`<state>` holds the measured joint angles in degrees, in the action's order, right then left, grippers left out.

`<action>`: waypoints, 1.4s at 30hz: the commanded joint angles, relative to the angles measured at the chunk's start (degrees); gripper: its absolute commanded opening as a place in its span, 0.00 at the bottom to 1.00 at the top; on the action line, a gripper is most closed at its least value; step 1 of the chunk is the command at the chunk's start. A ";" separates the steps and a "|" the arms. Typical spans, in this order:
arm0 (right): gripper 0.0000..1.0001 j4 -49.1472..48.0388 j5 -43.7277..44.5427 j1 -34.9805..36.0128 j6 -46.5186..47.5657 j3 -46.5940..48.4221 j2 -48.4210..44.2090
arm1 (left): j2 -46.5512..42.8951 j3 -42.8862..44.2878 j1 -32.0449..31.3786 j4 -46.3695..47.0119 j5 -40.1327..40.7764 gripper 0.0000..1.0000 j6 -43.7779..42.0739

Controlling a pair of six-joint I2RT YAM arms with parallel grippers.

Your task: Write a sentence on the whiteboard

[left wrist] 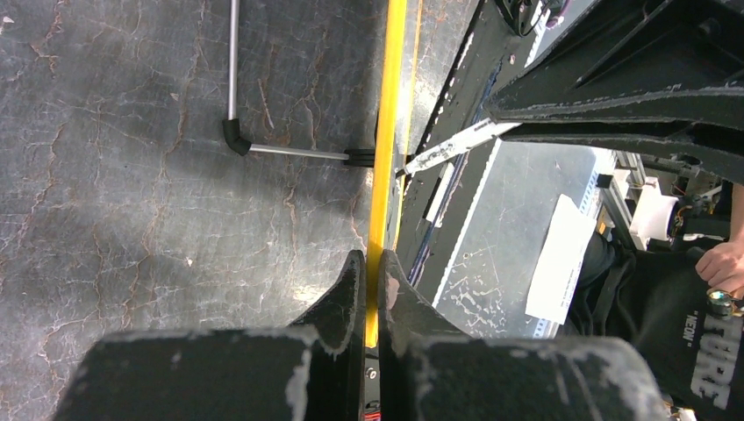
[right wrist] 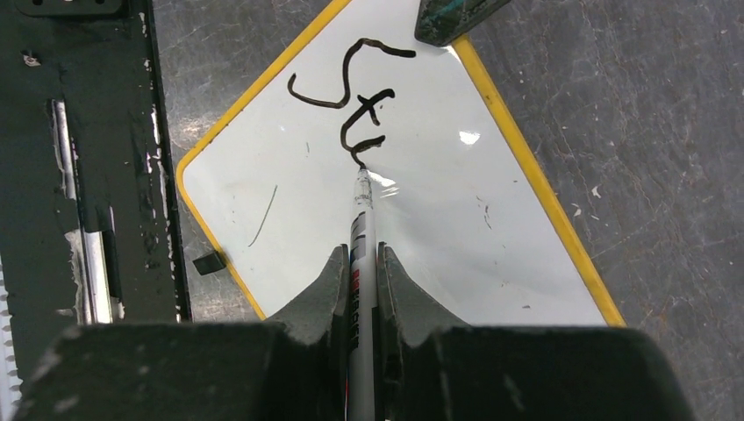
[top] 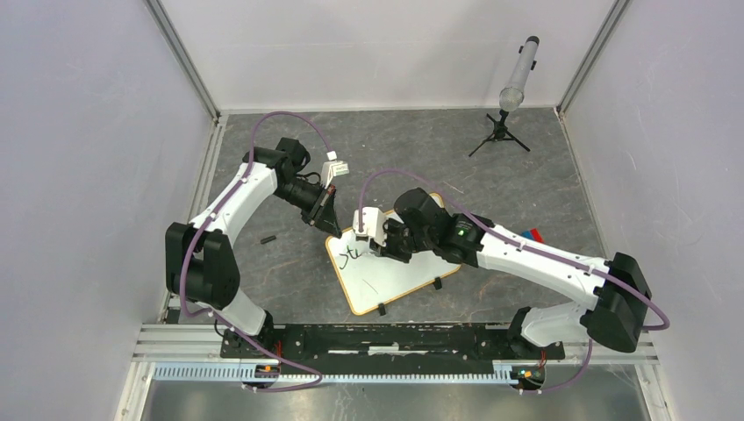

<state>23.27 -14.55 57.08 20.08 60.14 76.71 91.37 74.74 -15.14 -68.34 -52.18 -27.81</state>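
At table centre, between my two arms: one whiteboard [top: 395, 279], white face up, yellow-orange frame, set askew on the dark mottled table [top: 544, 175], its two black feet [top: 437, 282] toward my bases. Item, lettering [right wrist: 355, 96]: three black characters near the corner that my left pincer [left wrist: 372, 261] holds, reading roughly "Stu", the last stroke ending at the pen tip. Item, marker [right wrist: 361, 224]: held lengthwise in my right pincer [right wrist: 360, 256], jaws drawn narrow and clamped on its barrel, tip touching the white face at the foot of the third letter. Item, left pincer: closed tight on the board's frame, the yellow edge running straight out between the fingers, which I judge a steadying hold. Progress, by my reckoning: an early part only; a fragment of a first word is down, while the rest of that word and all the sentence after it are to come. Room left: most of the white face is unwritten but for faint stray marks, spreading from the pen toward the board's other end, directly beneath my right pincer.
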 commanded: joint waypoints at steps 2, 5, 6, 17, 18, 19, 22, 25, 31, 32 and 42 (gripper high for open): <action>0.00 0.20 2.38 -1.70 1.19 0.66 -1.91 | 0.12 1.29 -0.16 -0.83 1.03 0.02 0.31; 0.00 -0.11 2.56 -1.81 0.97 1.71 -1.61 | 0.10 1.37 -0.16 -0.84 1.05 0.03 0.31; 0.00 -0.32 2.52 -1.86 0.85 2.09 -1.38 | 0.12 1.47 -0.24 -0.84 1.03 0.02 0.41; 0.00 -1.52 1.08 -1.82 -0.34 4.13 0.77 | 0.11 1.55 -0.33 -0.88 1.12 0.02 0.46; 0.00 -1.55 0.82 -1.71 -0.37 4.19 0.96 | 0.12 1.55 -0.33 -0.86 1.12 0.02 0.46; 0.00 -1.54 0.57 -1.71 -0.43 4.20 1.16 | 0.20 1.55 -0.33 -0.83 1.12 0.02 0.41; 0.00 -1.81 0.42 -1.49 -0.65 4.22 1.45 | 0.23 1.57 -0.33 -0.83 1.12 0.03 0.44; 0.00 -2.00 0.30 -1.34 -0.65 4.52 1.52 | 0.19 1.49 -0.33 -0.88 1.10 0.02 0.48; 0.00 -2.04 -0.11 -0.79 -0.74 4.52 1.83 | 0.29 1.54 -0.29 -0.83 1.20 0.02 0.47; 0.00 -1.96 -0.13 -0.62 -0.74 4.55 1.78 | 0.21 1.55 -0.33 -0.83 1.28 0.02 0.47; 0.00 -1.22 -4.72 -0.47 -0.82 4.24 -1.28 | 0.41 1.46 -0.33 -0.87 1.05 0.02 0.47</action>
<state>23.24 -16.82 56.51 19.73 62.46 77.78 91.37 74.83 -15.25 -68.45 -52.12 -27.81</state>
